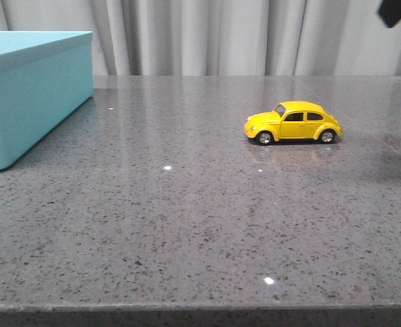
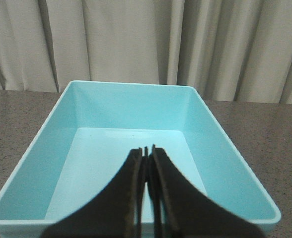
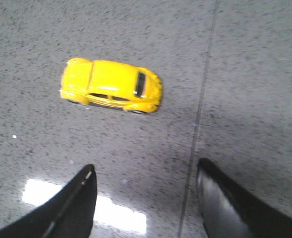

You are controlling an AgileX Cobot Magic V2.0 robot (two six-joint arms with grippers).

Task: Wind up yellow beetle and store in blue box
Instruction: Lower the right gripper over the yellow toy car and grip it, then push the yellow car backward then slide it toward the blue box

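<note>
The yellow beetle (image 1: 293, 122) stands on its wheels on the grey table, right of centre, nose to the left. It also shows in the right wrist view (image 3: 111, 86). My right gripper (image 3: 145, 171) is open and empty, hovering above the table with the car ahead of its fingertips; only a dark bit of that arm (image 1: 397, 10) shows at the front view's top right. The blue box (image 1: 30, 92) sits at the far left, open and empty inside (image 2: 131, 148). My left gripper (image 2: 147, 148) is shut and empty, pointing toward the box.
The grey speckled table (image 1: 187, 218) has its front edge near the bottom of the front view. A thin seam line (image 3: 201, 99) crosses the tabletop beside the car. Pale curtains (image 1: 221, 34) hang behind the table.
</note>
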